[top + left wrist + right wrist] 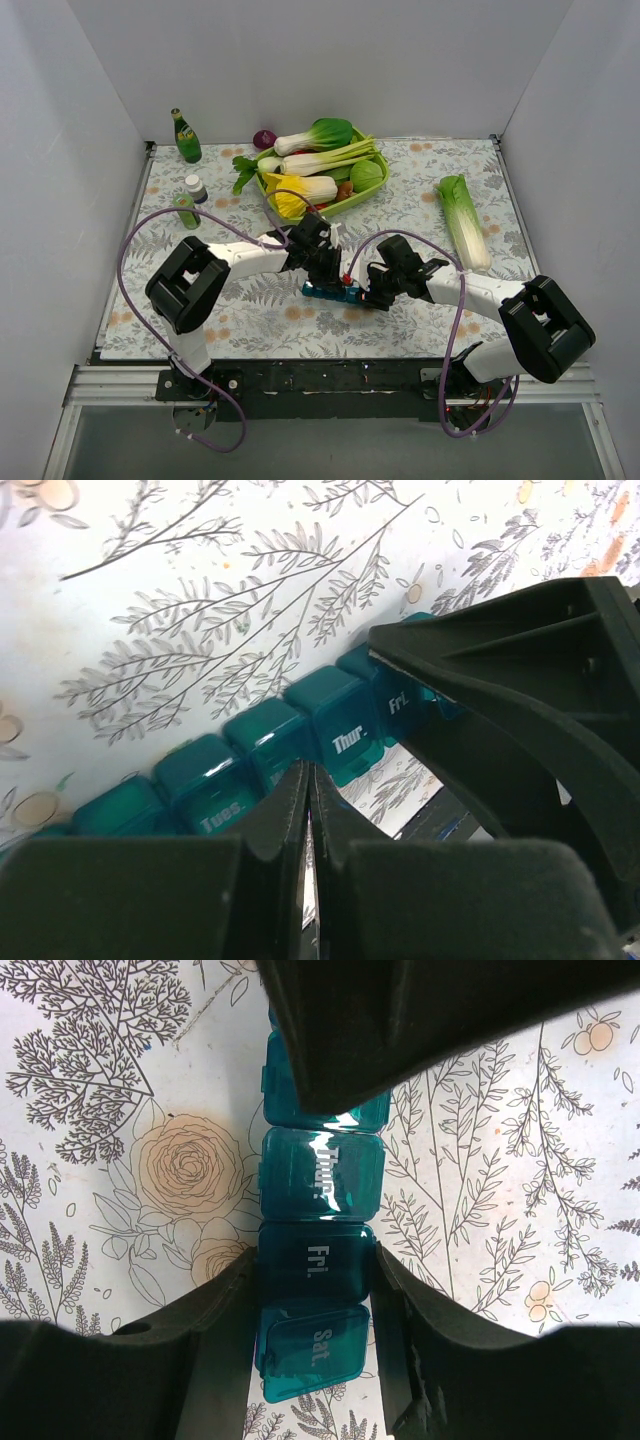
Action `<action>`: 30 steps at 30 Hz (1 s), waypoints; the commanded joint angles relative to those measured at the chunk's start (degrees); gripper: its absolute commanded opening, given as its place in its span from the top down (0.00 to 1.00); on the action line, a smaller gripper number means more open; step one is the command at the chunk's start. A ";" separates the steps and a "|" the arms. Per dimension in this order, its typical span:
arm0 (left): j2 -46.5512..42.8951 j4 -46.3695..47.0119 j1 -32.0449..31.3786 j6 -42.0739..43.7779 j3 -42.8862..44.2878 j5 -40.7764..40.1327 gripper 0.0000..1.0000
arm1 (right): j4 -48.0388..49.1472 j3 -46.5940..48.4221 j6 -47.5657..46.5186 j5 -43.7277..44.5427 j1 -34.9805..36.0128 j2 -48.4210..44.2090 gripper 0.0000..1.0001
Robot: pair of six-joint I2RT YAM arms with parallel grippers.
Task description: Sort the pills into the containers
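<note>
1 containers strip (318, 1260) between 2 fingers (215, 1330).

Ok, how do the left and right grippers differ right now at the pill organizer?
The left gripper has its fingers pressed together, only a slit between them; the right gripper is spread around the teal pill organizer, fingers against both sides. The left is at the compartment between Tues. and Thur.; the right straddles the Fri. compartment. Both are low at the organizer, whose visible lids are shut except the Sat. one.
</note>
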 commanded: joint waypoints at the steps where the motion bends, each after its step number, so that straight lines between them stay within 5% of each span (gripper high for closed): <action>1: -5.72 -3.28 0.09 0.35 2.11 -3.87 1.00 | -1.46 0.04 0.23 2.01 0.22 1.51 0.64; 11: -11.00 -3.37 0.35 -0.80 1.41 -1.14 1.00 | -1.64 0.04 0.32 2.01 0.22 1.68 0.64; 23: 0.95 -1.78 0.97 0.96 -5.80 -2.55 1.00 | -1.72 0.04 0.32 2.27 0.30 1.60 0.64; 30: -2.38 -1.87 1.49 0.78 -3.61 -1.50 1.00 | -1.72 0.13 0.32 2.19 0.22 1.77 0.65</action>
